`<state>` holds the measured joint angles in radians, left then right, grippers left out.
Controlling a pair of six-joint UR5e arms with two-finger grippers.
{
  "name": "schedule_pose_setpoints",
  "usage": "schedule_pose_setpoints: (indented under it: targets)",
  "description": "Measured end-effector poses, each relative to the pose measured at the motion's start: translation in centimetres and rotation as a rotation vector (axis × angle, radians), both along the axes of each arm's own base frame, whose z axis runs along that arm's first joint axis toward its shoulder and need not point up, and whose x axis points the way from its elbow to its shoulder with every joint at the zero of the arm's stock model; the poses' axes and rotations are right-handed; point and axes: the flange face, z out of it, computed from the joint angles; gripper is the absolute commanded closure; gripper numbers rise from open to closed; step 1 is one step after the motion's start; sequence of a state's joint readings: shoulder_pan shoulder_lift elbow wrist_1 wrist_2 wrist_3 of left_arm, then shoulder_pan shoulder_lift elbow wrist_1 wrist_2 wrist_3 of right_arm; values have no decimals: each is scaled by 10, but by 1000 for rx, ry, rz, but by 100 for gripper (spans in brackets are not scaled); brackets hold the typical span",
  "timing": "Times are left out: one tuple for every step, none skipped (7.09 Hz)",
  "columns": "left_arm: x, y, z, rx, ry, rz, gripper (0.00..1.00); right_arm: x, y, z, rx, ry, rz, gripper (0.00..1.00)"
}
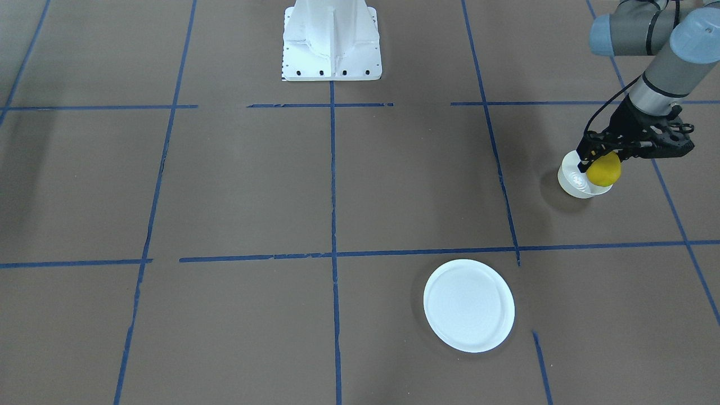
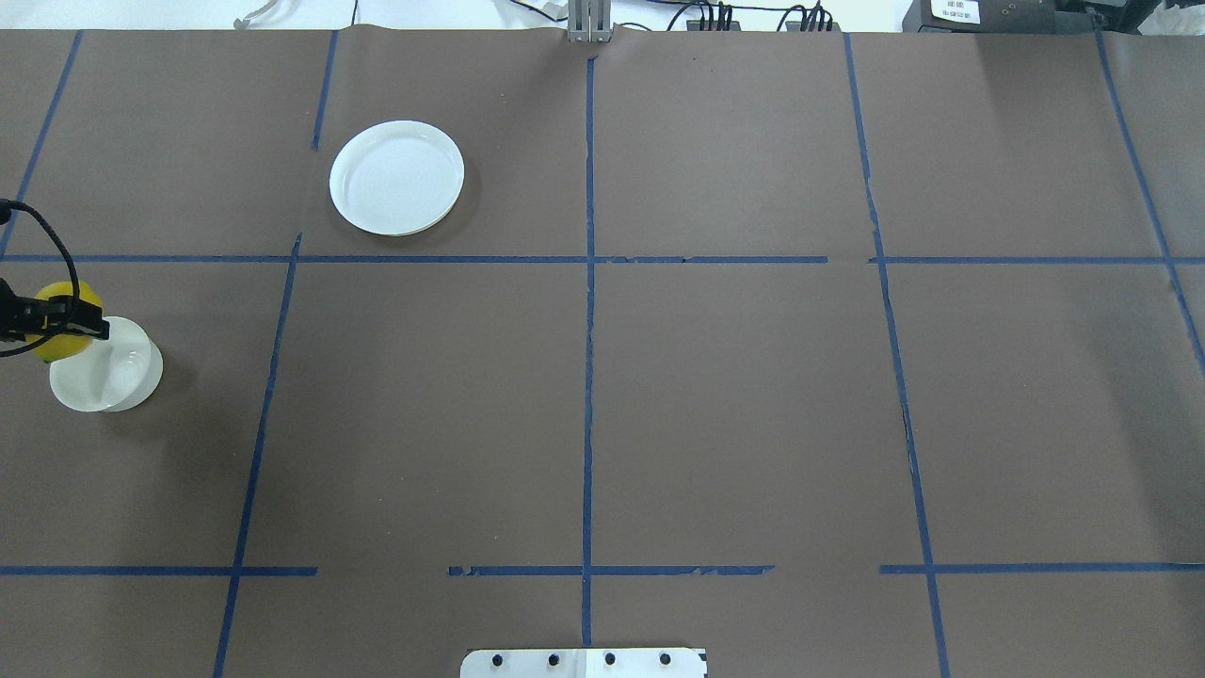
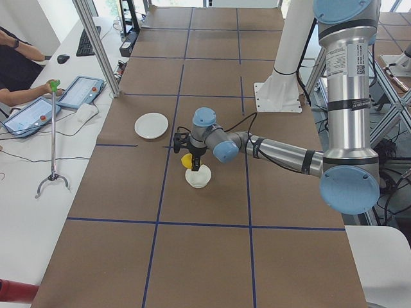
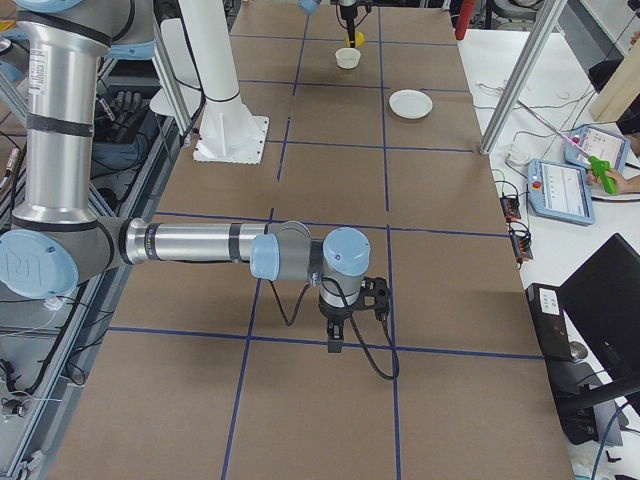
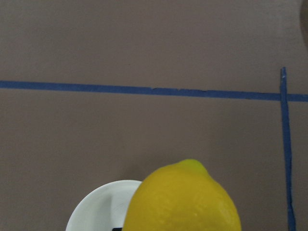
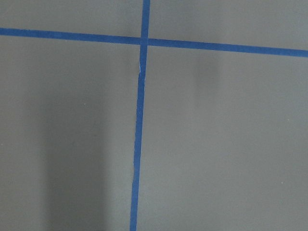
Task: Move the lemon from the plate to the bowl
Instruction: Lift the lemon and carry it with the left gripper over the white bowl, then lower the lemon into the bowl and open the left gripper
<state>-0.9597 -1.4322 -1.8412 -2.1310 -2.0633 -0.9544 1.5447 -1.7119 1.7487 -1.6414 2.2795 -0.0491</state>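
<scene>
My left gripper [image 1: 599, 163] is shut on the yellow lemon [image 1: 605, 172] and holds it just above the small deep white bowl [image 1: 571, 181], over the bowl's edge rather than its middle. In the overhead view the lemon [image 2: 58, 349] and bowl [image 2: 115, 381] are at the far left. The left wrist view shows the lemon [image 5: 183, 202] close up, with the bowl [image 5: 96, 211] under it. The flat white plate [image 1: 468, 305] lies empty, apart from the bowl. My right gripper [image 4: 335, 345] shows only in the exterior right view, low over the table; it is open.
The brown table cover has a grid of blue tape lines [image 2: 588, 282]. The robot's white base [image 1: 332, 42] stands at the table's robot side. Operators, tablets and a grabber tool [image 3: 54, 135] are on a side bench beyond the table.
</scene>
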Motion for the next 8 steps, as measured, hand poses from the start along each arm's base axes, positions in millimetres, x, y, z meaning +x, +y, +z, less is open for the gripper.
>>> schedule_pose_setpoints:
  targets:
    - [3,4,10,-13,-5,4,100,0,0,0,0,0,0,0]
    - [7,7,19,-25,-12,14,100,0,0,0,0,0,0,0]
    - [12,9,26,-34,-19,26,82,0,0,0,0,0,0,0]
    - [16,10,30,-37,-22,35,1,0,0,0,0,0,0,0]
    - [18,9,29,-34,-22,41,0,0,0,0,0,-1,0,0]
    - [19,9,28,-32,-20,44,0,0,0,0,0,-1,0,0]
    - [20,9,26,-30,-16,47,0,0,0,0,0,-1,0,0]
    - [20,9,23,-27,-10,51,0,0,0,0,0,-1,0,0]
